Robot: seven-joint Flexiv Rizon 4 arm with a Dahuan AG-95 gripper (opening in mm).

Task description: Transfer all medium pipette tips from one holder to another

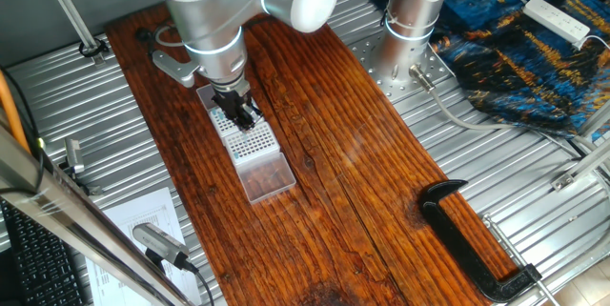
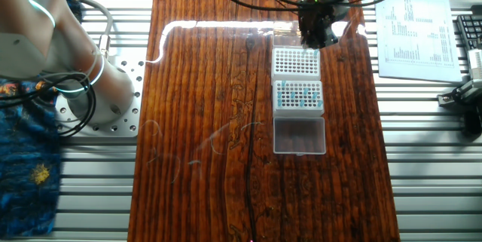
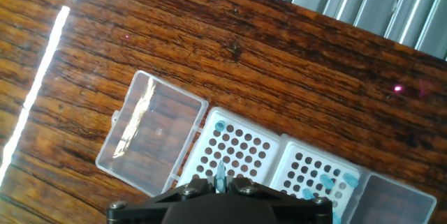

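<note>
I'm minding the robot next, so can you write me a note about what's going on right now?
Claw: low over the end rack. A teal tip shows right at its front, but I cannot tell if it is gripped.
Things: most medium pipette tips stand in the middle rack, with a clear lid beside it.
Done: one placed tip stands in a corner hole of the end rack.
Left: nearly all the tips in the middle rack need moving across.

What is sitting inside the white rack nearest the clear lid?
The rack holds several pipette tips, showing as small blue dots among empty holes. Below their tops, the rack hides them.
</note>
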